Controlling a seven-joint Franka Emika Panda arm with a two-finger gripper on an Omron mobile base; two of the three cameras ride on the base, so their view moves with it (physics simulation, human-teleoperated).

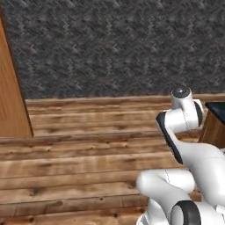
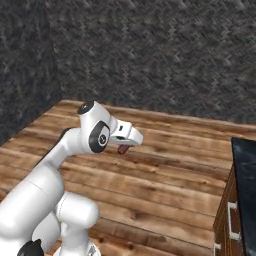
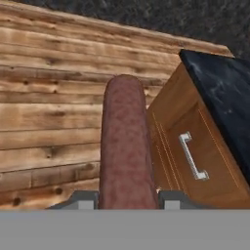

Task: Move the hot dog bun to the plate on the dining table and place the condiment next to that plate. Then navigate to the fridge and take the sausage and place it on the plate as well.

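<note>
A long reddish-brown sausage (image 3: 126, 146) runs up the middle of the hand view, and my gripper (image 3: 126, 197) is shut on its near end. From the right base view, a short end of the sausage (image 2: 122, 149) pokes out under the hand, held above the wood floor. The hot dog bun, plate, condiment, dining table and fridge are out of view.
A black-topped counter with a drawer and a metal handle (image 3: 193, 156) stands close on the right, and its corner (image 2: 240, 190) (image 1: 214, 118) is just right of the arm. A tall wooden panel (image 1: 11, 88) rises at left. A dark stone wall (image 1: 110, 44) backs the plank floor (image 1: 79, 154).
</note>
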